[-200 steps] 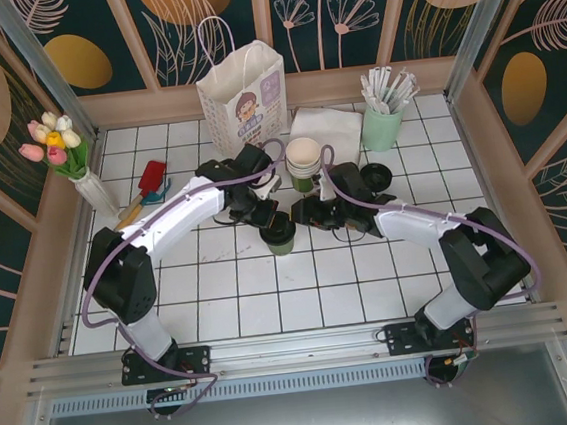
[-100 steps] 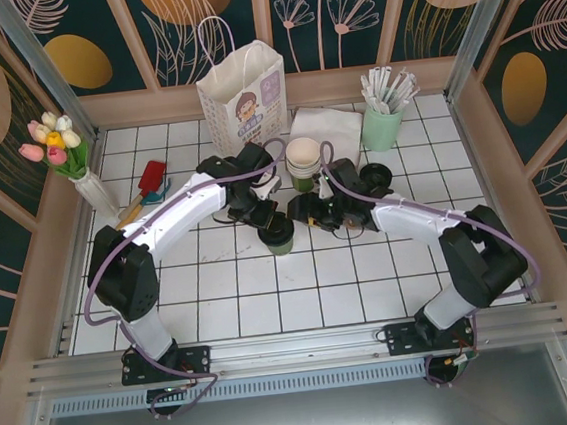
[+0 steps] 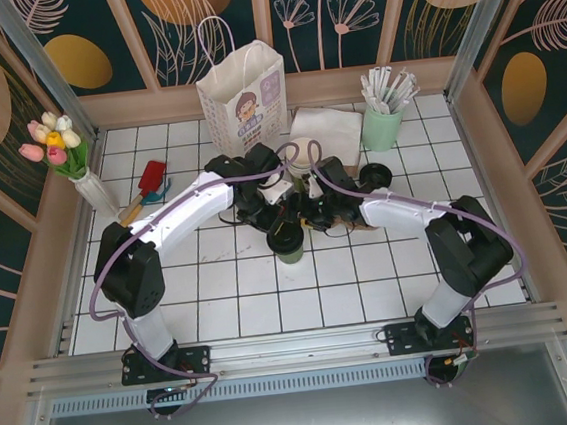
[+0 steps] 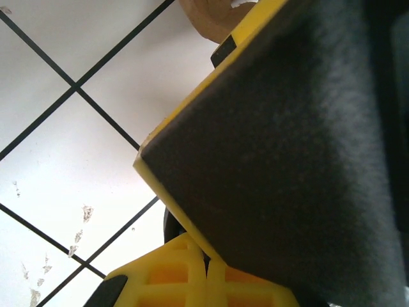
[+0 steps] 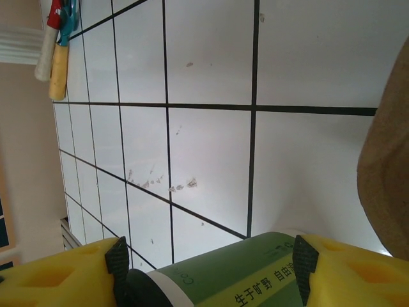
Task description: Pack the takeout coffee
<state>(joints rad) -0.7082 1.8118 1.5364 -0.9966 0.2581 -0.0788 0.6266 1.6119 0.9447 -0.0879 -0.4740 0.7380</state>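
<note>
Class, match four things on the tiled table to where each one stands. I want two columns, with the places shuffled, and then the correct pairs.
Things:
1. white paper bag
2. tulips
3. straw pot
4. green coffee cup

Places:
A. left edge
B. centre
C. far side, towards the right
D. far side, near the middle

Pairs: 1-D, 2-A, 3-C, 4-B
</note>
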